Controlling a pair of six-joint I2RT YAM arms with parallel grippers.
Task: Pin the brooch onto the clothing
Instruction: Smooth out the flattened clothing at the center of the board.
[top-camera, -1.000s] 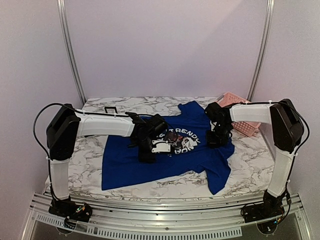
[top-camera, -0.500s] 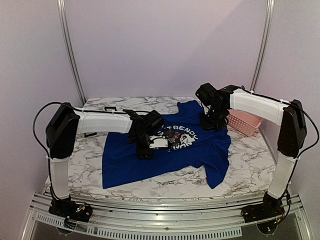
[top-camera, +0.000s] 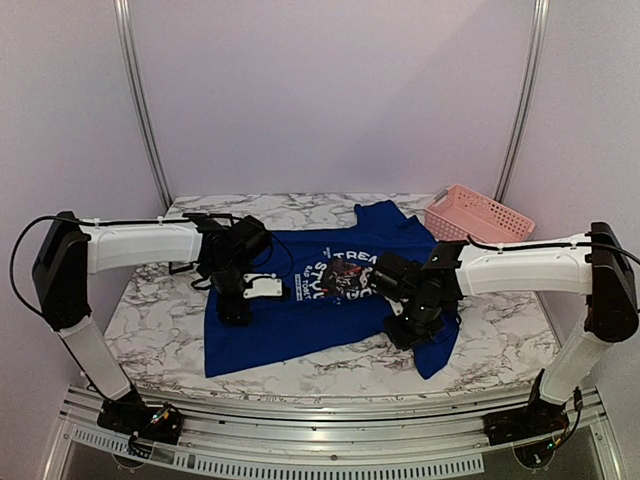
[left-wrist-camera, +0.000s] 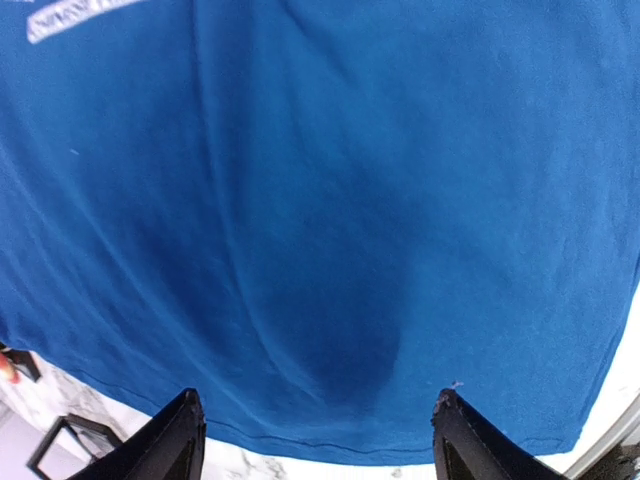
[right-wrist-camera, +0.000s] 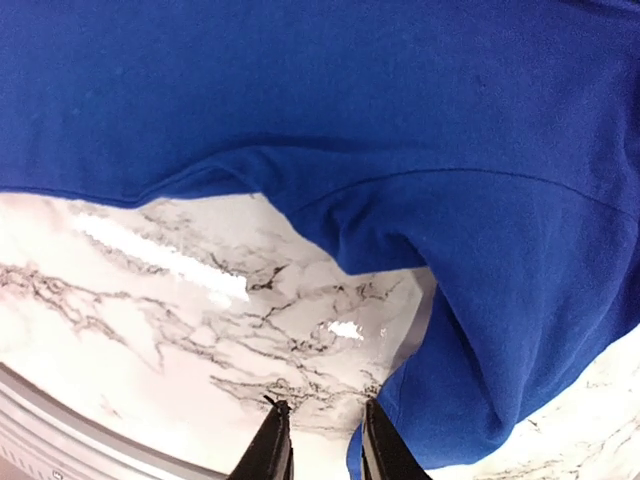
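Blue clothing (left-wrist-camera: 330, 220) lies flat beneath left gripper (left-wrist-camera: 318, 435), jaws wide apart; right gripper (right-wrist-camera: 318, 440) nearly closed, empty, beside sleeve. Soft, wrinkle-prone: pinch chest fabric. Brooch not discernible.

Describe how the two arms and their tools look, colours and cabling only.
Both arms have white tubular links with bulky black joint housings and black bases. The left arm and right arm each carry a thin black cable along the upper link, tied on at intervals. The left tool and right tool have plain black tapered fingers; a white block sits beside the left wrist.
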